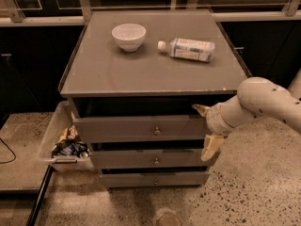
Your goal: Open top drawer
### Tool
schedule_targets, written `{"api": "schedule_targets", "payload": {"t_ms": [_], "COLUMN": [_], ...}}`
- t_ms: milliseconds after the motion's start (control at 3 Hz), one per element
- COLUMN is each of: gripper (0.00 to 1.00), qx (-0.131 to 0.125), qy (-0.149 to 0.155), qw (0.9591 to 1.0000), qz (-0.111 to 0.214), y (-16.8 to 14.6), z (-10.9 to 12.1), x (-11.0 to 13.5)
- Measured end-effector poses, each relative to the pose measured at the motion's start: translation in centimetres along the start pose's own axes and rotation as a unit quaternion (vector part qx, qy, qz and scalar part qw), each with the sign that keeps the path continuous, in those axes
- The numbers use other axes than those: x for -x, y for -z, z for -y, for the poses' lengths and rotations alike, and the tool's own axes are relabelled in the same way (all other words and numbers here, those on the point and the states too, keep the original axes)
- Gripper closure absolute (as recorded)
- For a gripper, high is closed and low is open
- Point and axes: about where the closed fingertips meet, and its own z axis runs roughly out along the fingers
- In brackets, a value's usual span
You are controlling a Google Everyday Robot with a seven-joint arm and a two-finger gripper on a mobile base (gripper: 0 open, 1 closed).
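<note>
Cabinet (pixel 141 74): grey, three drawers stacked at the front, flat top carrying two items.
Arm (pixel 263 100): white, reaches in from the right edge toward the cabinet's front right corner.
Top drawer (pixel 117 128): uppermost and widest grey front, just under the cabinet top, with a dark gap above it.
Bin (pixel 51 135): clear plastic, against the cabinet's left side, with wrappers inside.
Gripper (pixel 207 128): at the top drawer's right end, spread wide, one finger above, one below.
Bottle (pixel 190 49): lying on its side, right rear of the top.
Bowl (pixel 128 36): white, upright, left of the bottle.
Knob (pixel 156 131): small, round, at the top drawer's centre, apart from the gripper.
</note>
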Motion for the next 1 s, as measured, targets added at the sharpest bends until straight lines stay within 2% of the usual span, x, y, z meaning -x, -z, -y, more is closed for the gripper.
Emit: {"api": "schedule_targets", "payload": {"t_ms": [333,667,1000], "gripper": [0.0,0.0,0.0], "qx": [-0.01,-0.01,-0.01], "qy": [0.03,0.016,0.016], "qw": [0.9994,0.9997,0.9997], "qz": [0.016,0.014,0.015], "y": [-2.0,-3.1,-3.1], "z": [2.6,2.9,2.9], "x": [-0.1,-2.5,-2.5]}}
